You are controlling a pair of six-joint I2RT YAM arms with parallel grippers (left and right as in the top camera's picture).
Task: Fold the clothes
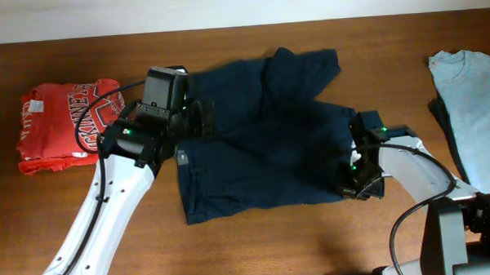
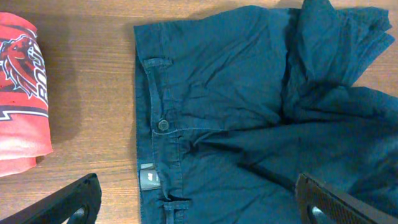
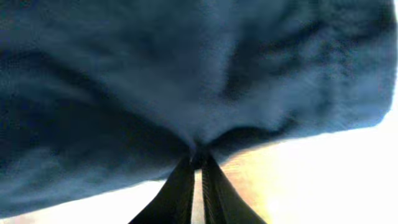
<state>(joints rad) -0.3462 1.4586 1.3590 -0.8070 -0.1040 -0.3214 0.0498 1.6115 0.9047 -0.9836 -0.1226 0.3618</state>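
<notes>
Clothes (image 1: 262,145) lie mid-desk (image 1: 257,243), long axis L–R: waistband left, leg hems right. Right end effector (image 3: 199,163) at right hem, pinched closed on fabric edge; remaining cloth lies to its left. Left end effector (image 2: 198,186) over waistband, jaws wide, empty.

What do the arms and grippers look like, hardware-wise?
Left arm: white rounded shell, black cable along it, black wrist block with a green light. Left gripper: broad black fingers. Right arm: white shell, black wrist, green lights, second black cable near its base. Right gripper: thin dark fingers. No markings legible.
</notes>
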